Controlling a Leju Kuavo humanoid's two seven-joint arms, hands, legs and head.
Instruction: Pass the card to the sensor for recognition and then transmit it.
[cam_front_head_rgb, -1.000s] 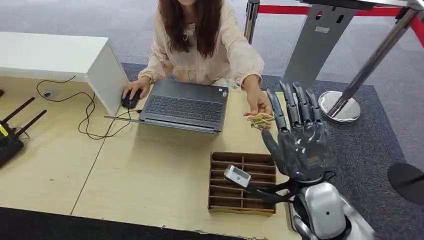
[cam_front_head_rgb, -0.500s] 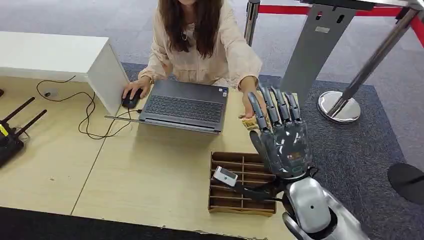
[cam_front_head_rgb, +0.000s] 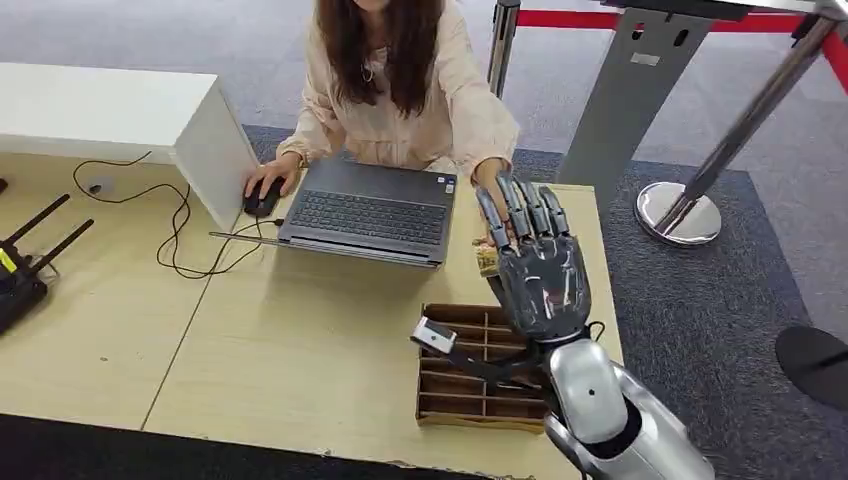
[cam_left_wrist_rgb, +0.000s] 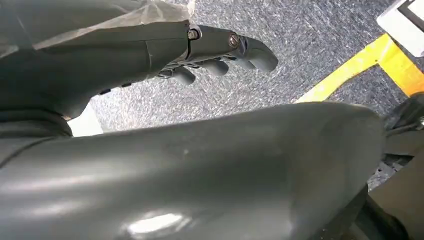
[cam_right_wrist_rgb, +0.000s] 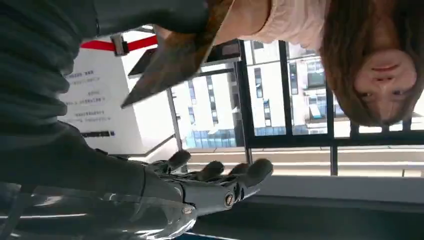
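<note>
Overhead, bare wooden table (cam_front_head_rgb: 300, 340) lies open to the left of my right hand (cam_front_head_rgb: 540, 275), running out to a router (cam_front_head_rgb: 20, 280) and a white box (cam_front_head_rgb: 120, 115) at the far side. Closer in, a person has a hand on the mouse beside a laptop (cam_front_head_rgb: 370, 212). My right hand is raised with its fingers spread wide, gripping nothing. Between its thumb and fingers the person's hand (cam_front_head_rgb: 492, 225) holds out the card (cam_front_head_rgb: 487, 260), tan and patterned, seen edge-on from my wrist. Below my hand sits a slotted cardboard tray (cam_front_head_rgb: 470, 395). Right of it, dark carpet (cam_front_head_rgb: 720, 300) and a stanchion base (cam_front_head_rgb: 678, 212). My left hand (cam_left_wrist_rgb: 220, 50) hangs over the carpet, fingers open, holding nothing.
</note>
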